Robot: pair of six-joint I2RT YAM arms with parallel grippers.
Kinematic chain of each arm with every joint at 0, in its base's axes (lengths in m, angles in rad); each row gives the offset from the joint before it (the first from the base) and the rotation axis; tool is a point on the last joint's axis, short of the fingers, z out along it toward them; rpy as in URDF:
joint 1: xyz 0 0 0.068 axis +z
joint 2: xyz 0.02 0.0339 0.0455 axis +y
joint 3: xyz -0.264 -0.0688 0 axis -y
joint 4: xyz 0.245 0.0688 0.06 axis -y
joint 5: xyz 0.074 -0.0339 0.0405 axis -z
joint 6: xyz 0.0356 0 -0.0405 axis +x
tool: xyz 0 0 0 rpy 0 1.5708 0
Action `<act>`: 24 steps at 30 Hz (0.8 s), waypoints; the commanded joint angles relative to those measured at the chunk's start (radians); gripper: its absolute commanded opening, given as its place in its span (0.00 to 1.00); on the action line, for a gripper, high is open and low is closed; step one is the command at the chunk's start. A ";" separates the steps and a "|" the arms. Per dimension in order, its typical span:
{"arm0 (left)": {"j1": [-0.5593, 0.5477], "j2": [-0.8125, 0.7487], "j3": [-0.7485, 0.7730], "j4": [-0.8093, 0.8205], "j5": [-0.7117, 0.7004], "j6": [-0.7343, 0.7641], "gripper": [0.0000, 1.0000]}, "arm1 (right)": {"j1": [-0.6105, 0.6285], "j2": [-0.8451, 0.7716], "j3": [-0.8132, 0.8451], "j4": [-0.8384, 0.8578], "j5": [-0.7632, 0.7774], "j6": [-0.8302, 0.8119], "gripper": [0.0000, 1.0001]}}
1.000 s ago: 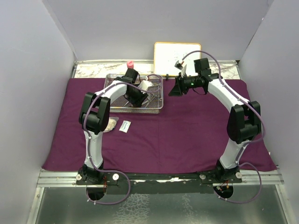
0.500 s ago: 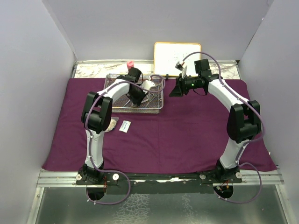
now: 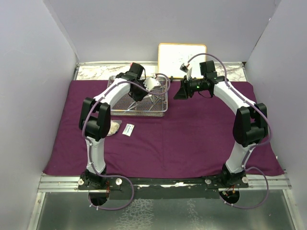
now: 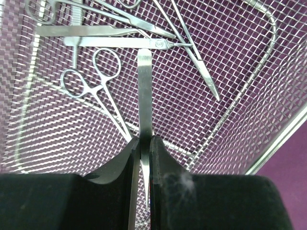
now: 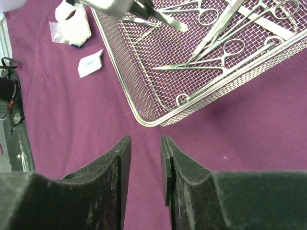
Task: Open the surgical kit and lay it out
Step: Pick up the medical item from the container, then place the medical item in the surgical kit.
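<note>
Steel, slim flat forceps (image 4: pixel 145 91) sit pinched betw. the closed jaws of the left gripper (image 4: pixel 143 146), over the rect. silver wire-mesh tray (image 4: pixel 240 96) on the dark purple cloth wrap (image 3: pixel 192 134). The right gripper (image 5: pixel 145 148) hangs part-open & empty over the cloth, just off the tray's corner.

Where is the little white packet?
In the top view the small white paper packet lies on the dark purple cloth, left of centre, in front of the silver wire-mesh tray, beside a crumpled white gauze pad.
</note>
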 commanded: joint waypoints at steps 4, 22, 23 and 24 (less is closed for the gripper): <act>-0.005 -0.148 -0.026 -0.027 0.036 0.099 0.00 | -0.006 -0.021 -0.023 0.037 -0.058 0.003 0.32; -0.096 -0.336 -0.176 -0.028 0.194 0.351 0.00 | -0.004 0.005 -0.125 0.208 -0.308 0.137 0.48; -0.105 -0.338 -0.184 -0.026 0.194 0.373 0.00 | -0.003 0.012 -0.124 0.212 -0.326 0.144 0.49; -0.114 -0.339 -0.190 -0.025 0.194 0.391 0.00 | -0.001 0.017 -0.125 0.213 -0.344 0.148 0.49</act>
